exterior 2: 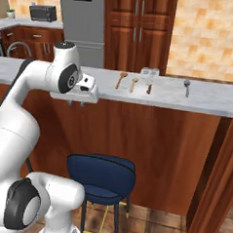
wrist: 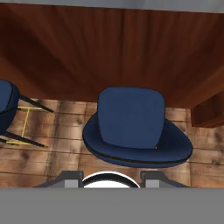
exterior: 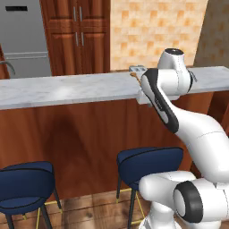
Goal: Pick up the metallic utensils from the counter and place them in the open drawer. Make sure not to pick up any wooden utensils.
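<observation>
On the marble counter [exterior 2: 207,102] lie two tan wooden utensils [exterior 2: 121,80] side by side. Right of them rests a piece with a silver head and a brown handle [exterior 2: 149,79], and farther right a slim grey metallic utensil [exterior 2: 186,87]. A grey slotted box peeks past my arm in the left base view. My gripper [exterior 2: 75,104] hangs in front of the counter's wood front, left of the spoons, pointing down. In the hand view the gripper [wrist: 112,177] is open, its fingertips [wrist: 72,177] apart with nothing between them, above a blue stool. The open drawer is out of view.
A blue stool [wrist: 131,122] stands directly below the hand, also seen as the stool [exterior 2: 102,176] by the counter front. A second stool [exterior: 27,183] stands to the left. Tall wood cabinets [exterior 2: 138,32] and a steel fridge [exterior 2: 82,23] line the back wall.
</observation>
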Robot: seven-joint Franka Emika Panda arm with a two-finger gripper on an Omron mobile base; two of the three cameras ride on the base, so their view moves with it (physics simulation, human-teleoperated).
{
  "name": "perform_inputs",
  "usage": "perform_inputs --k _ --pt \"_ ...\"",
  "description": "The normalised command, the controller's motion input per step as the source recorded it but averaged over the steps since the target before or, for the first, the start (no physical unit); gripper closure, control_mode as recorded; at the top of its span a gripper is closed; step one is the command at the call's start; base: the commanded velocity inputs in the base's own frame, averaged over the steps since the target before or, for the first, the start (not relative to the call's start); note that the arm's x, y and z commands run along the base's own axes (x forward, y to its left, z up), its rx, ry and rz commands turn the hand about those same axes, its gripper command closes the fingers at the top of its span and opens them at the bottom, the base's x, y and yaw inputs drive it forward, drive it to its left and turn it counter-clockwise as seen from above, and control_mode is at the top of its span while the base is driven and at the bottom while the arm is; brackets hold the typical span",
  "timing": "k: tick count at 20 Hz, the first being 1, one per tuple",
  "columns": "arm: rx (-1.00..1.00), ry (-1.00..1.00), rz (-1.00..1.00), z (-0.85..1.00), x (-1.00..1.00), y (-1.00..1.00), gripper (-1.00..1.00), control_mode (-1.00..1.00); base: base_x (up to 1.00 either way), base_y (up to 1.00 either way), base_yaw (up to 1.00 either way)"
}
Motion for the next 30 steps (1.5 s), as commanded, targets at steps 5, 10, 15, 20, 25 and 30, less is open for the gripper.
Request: perform_inputs --k 5,10,15,20,25,30 --pt "-0.01 -0.04 -0.03 -0.07 -0.26 -0.21 -1.0 -1.0 0.0 0.0 0.0" --pt "0.03 0.0 -0.04 -0.07 -0.01 -0.65 -1.0 1.0 0.0 -0.2 0.0" --pt "0.0 0.0 0.0 0.0 0.0 0.0 -1.0 1.0 0.17 -1.0 0.0" --pt "0.0 0.0 0.0 0.0 0.0 0.0 -1.0 1.0 0.59 -0.98 0.0" --pt "0.0 0.0 0.0 0.0 0.0 0.0 -1.0 1.0 0.55 -0.57 0.0" --pt "0.0 0.0 0.0 0.0 0.0 0.0 -1.0 1.0 0.47 0.0 0.0"
